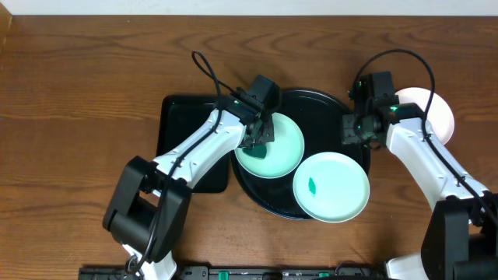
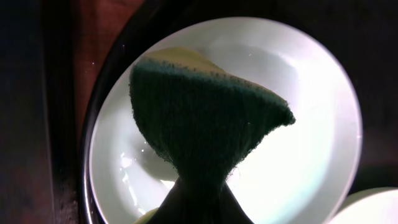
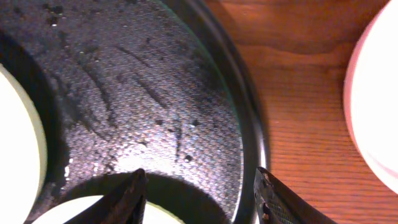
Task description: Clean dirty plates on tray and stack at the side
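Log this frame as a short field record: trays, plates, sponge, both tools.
round black tray: middle of the table, carrying two mint plates
rear mint plate: on the tray, its middle hidden by the sponge
front mint plate: on the tray, green smear showing
white plate: on the table to the right, off the tray
left tool: shut on green sponge, over the rear mint plate
right tool: open, empty, at the tray's right rim
rectangular black tray: left, under the left arm

A robotics lab bench. 2 white-and-black robot arms (image 1: 194, 148) share a brown wood-grain tabletop (image 1: 78, 78), black cable (image 1: 204, 66) looping behind the left gripper (image 1: 260, 140).
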